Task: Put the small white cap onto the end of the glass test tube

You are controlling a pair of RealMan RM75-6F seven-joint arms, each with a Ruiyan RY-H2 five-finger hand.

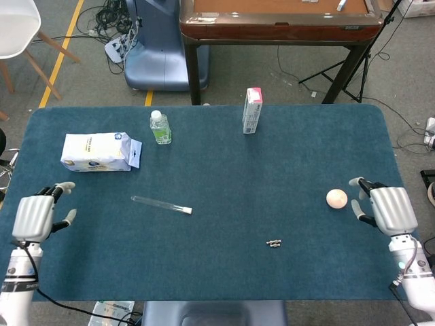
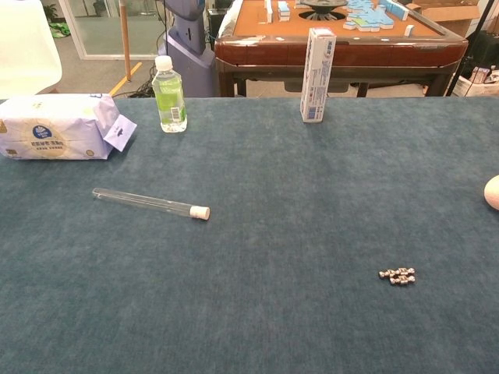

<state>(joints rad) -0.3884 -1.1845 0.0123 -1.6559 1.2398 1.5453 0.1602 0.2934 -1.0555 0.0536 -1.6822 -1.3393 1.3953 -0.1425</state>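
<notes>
The glass test tube [image 1: 158,204] [image 2: 140,202] lies flat on the blue table, left of the middle, with the small white cap [image 1: 186,210] [image 2: 200,212] sitting on its right end. My left hand [image 1: 35,216] hovers at the table's left edge, well away from the tube, fingers apart and holding nothing. My right hand [image 1: 387,209] is at the right edge, also spread and empty. The chest view shows neither hand.
A tissue pack [image 1: 97,151] and a small green bottle [image 1: 160,127] stand at the back left. A tall white box [image 1: 252,110] stands at the back centre. A pale ball [image 1: 336,198] lies just left of my right hand, and a small metal chain piece [image 1: 274,242] lies front right.
</notes>
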